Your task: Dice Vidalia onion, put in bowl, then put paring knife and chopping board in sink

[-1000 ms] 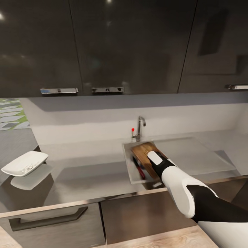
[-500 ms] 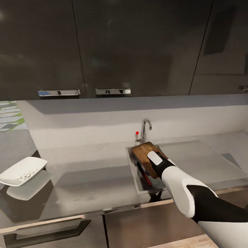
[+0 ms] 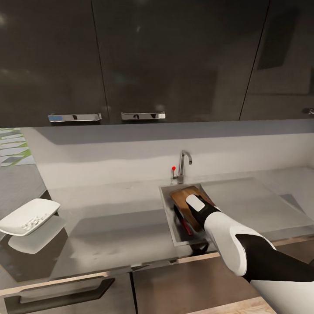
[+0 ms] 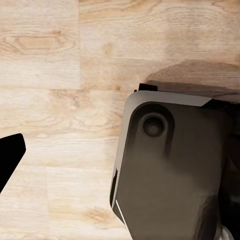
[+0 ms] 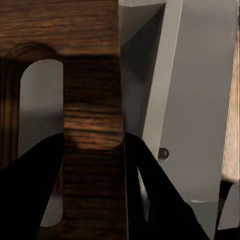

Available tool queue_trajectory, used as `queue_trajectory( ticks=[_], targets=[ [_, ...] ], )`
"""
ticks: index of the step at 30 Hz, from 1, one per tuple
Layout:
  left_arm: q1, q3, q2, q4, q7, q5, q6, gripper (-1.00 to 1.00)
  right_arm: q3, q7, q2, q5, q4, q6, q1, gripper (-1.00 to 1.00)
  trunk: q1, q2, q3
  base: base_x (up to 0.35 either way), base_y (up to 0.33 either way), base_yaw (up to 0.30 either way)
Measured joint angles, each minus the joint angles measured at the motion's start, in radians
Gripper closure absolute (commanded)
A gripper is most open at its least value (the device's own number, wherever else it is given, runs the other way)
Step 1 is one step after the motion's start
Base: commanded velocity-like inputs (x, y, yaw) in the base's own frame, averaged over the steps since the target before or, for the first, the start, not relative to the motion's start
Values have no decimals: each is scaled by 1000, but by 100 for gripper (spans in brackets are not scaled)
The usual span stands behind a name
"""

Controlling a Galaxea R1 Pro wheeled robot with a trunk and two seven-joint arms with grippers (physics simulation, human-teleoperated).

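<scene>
The right gripper [image 5: 92,165] is clamped on the chopping board [image 3: 186,201] at its slot-handle end, holding it tilted in the sink [image 3: 167,209] over the paring knife [image 3: 183,222], with the bowl [image 3: 27,215] on the countertop [image 3: 109,226] at nine o'clock.

Dim, soft renders; glossy countertop [image 3: 113,226] reflects faintly.

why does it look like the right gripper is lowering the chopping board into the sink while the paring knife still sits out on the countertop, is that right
Not quite. The right gripper does hold the chopping board by its slot-handle end over the sink, but the paring knife is not on the countertop. The head view shows its red handle already down in the basin, beside the board.
</scene>
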Motion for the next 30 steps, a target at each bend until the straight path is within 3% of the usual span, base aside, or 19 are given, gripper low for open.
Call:
queue_trajectory(
  ticks=[7, 13, 16, 30],
  targets=[
    [0, 0, 0, 0, 0, 0, 1, -100, 2, -76, 0, -8, -6, -5, 0, 100, 0, 0, 0, 9, 0, 0],
    [0, -1, -1, 1, 0, 0, 3, -100, 1, -80, 0, -7, -5, -4, 0, 100, 0, 0, 0, 139, 0, 0],
    [7, 0, -16, 1, -2, 0, 27, -100, 0, -80, 0, -6, -6, -4, 0, 100, 0, 0, 0, 42, 0, 0],
    [17, 0, -20, 1, -3, 0, 40, -100, 1, -73, 0, -6, 0, -4, -1, 100, 0, 0, -11, 44, 0, 39]
  ],
)
